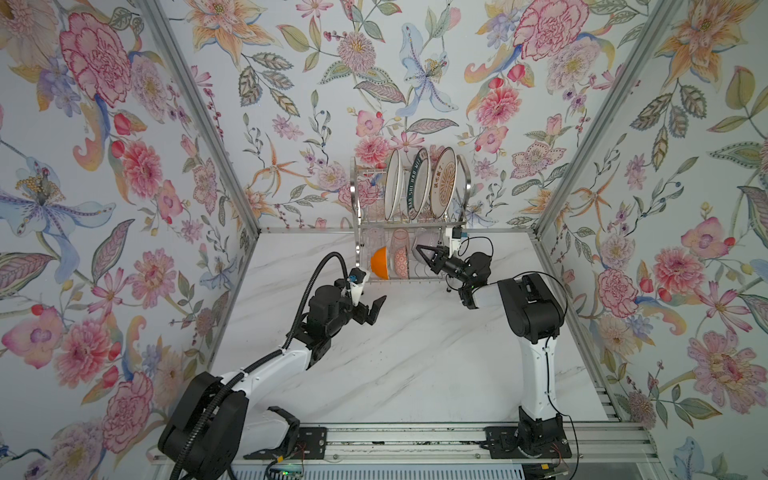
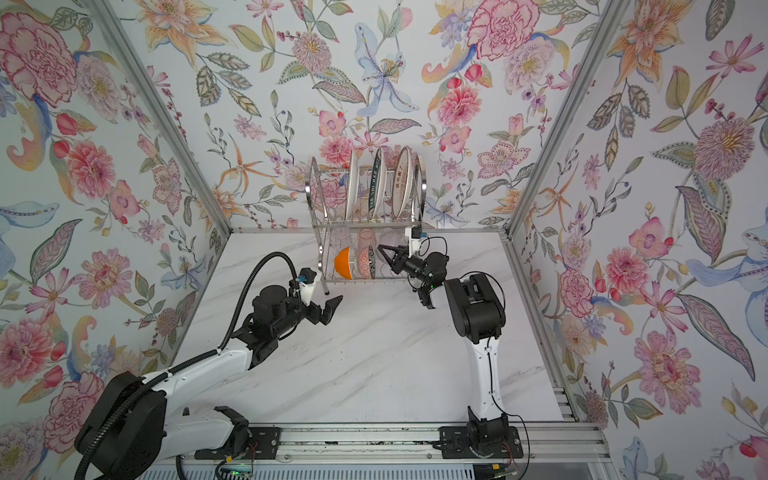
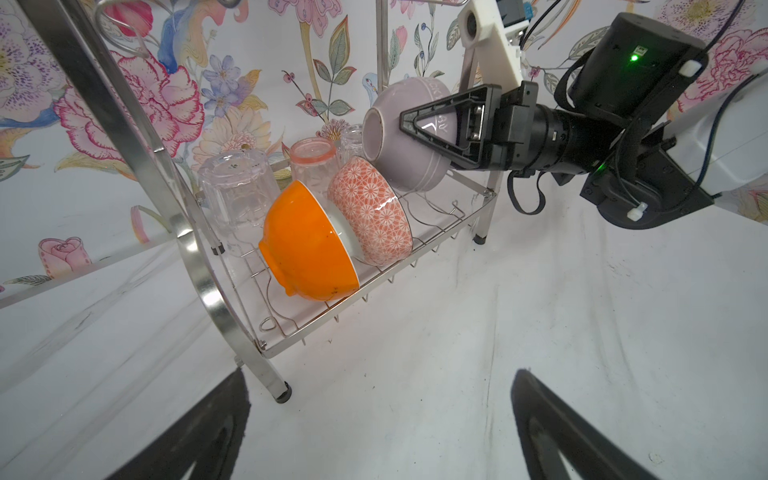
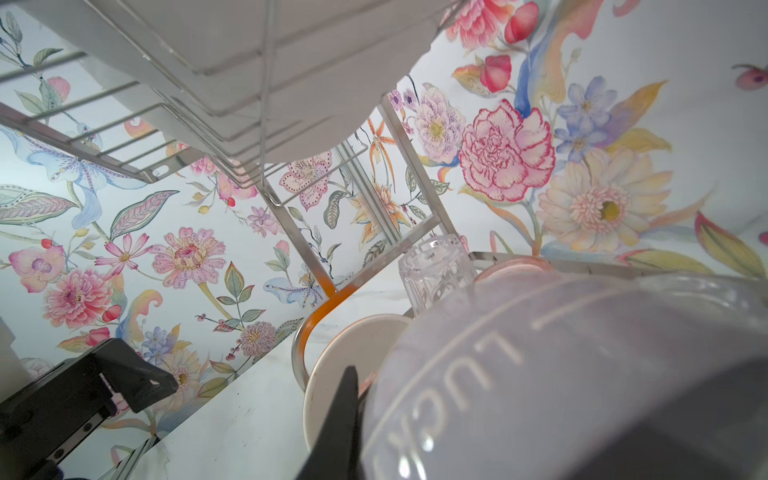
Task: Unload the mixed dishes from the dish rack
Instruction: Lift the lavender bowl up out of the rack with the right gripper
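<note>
1. Between the fingers of the right claw (image 3: 409, 124), which is clamped shut on it, runs the wall of the lilac glazed ceramic bowl (image 3: 395, 166). One black finger lies outside across the white lettering, and its partner is hidden inside the rim.
2. Beyond the fingertips the bowl lies tipped on its side, at the claw's end of the lower shelf of the two-tier shiny steel wire dish rack (image 3: 187, 232). Whether it rests on the wires or hangs free cannot be told.
3. Handling, as judged: stiff, brittle, smooth-glazed and fairly heavy for a rim pinch, so it may swivel about the pads. A deep bite on the wall, close to the rim, suits it best.
4. Just past the held bowl leans the orange-and-white flower-patterned ceramic bowl (image 3: 374, 208), then the plain orange ceramic bowl (image 3: 307, 245). Behind them stand the upturned pink drinking glass (image 3: 311, 162), the upturned clear faceted glass (image 3: 237, 191) and the second clear glass (image 3: 353, 135). All are fragile, and a knock on withdrawal is the likely hazard.
5. Above the claw, the upper shelf carries the plain white round plate (image 1: 392, 183), the round plate with a teal-lettered rim (image 1: 417, 187) and the round plate with an orange sunburst (image 1: 442, 183), all on edge.
6. Well apart from the right claw, the left claw (image 1: 371, 311) hangs over the white marble-look tabletop (image 1: 415, 353) with jaws spread wide, holding nothing.
</note>
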Controlling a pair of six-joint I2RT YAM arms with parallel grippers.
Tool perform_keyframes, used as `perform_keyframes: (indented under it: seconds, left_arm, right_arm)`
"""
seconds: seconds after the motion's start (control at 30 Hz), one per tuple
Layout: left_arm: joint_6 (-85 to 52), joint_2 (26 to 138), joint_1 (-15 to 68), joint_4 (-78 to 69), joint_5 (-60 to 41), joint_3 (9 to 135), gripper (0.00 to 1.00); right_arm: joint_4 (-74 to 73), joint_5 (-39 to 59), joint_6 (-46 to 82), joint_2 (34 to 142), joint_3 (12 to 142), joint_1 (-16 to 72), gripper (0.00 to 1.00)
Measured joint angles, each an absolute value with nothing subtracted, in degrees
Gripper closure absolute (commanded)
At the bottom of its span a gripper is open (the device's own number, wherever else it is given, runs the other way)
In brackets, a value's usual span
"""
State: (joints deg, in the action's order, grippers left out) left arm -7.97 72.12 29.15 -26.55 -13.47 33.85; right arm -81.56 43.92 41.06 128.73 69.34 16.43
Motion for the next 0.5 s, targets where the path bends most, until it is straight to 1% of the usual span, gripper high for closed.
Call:
perform_keyframes:
  seconds: [0.23,0.5]
  left_arm:
    - [-7.9,72.1,29.3,-25.5,-13.1,33.8,0.01]
    - [-8.0,69.2,29.3,-25.2,-12.6,33.8,0.01]
  right_arm:
    - [-84.3,43.2,41.7,128.7,68.8,16.6,1.00]
    - [-85.0,41.1,38.7,125.2,60.7,17.8,1.00]
